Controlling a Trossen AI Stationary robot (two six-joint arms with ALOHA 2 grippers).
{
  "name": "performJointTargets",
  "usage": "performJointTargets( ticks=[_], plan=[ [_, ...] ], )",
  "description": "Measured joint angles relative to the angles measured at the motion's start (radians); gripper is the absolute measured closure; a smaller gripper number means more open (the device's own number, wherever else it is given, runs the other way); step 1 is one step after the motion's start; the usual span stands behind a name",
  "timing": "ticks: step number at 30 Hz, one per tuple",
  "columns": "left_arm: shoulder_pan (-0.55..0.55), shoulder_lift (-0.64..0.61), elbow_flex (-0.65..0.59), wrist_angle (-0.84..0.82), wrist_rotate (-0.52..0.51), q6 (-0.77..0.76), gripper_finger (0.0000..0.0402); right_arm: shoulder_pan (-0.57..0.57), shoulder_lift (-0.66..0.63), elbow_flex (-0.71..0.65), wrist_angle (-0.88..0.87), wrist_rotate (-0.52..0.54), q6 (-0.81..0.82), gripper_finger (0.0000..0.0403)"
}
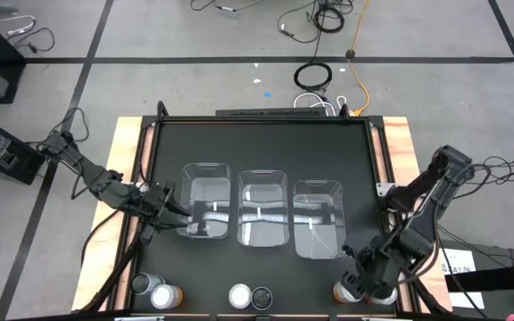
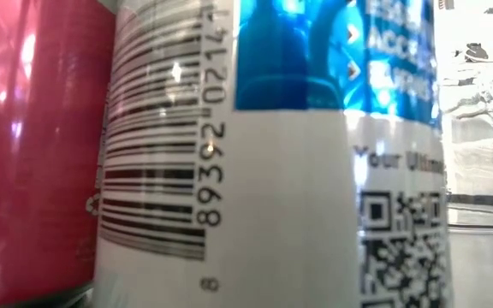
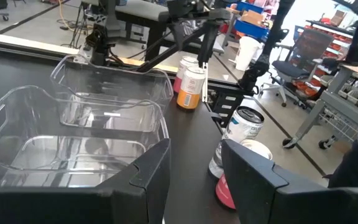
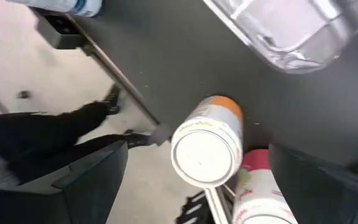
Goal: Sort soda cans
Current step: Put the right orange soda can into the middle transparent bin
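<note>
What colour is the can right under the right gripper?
Orange-sided can with a pale top, seen best in the right wrist view.

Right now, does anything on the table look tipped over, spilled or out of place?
Nothing stands out. The soda cans stand upright along the table's near edge, and the three clear bins sit in a row, empty. The right gripper hovers open above the orange can.

Bins: three clear plastic bins (image 1: 264,207) in a row at mid-table.
Table: black mat (image 1: 257,147), wooden edges.
Floor: coiled cables (image 1: 313,76).
</note>
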Motion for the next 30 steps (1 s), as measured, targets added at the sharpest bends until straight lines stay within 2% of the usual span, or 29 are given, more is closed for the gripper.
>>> performJointTargets(
  ticks=[7, 15, 30],
  plan=[
    [0.000, 0.000, 0.000, 0.000, 0.000, 0.000, 0.0249, 0.001, 0.144, 0.153, -0.142, -0.063, -0.036, 0.0023],
    [0.000, 0.000, 0.000, 0.000, 0.000, 0.000, 0.0249, 0.018, 0.215, 0.154, -0.147, -0.099, -0.044, 0.0023],
    [0.000, 0.000, 0.000, 0.000, -0.013, -0.006, 0.0249, 0.060, 0.290, 0.155, -0.121, -0.045, -0.073, 0.0023]
  ],
)
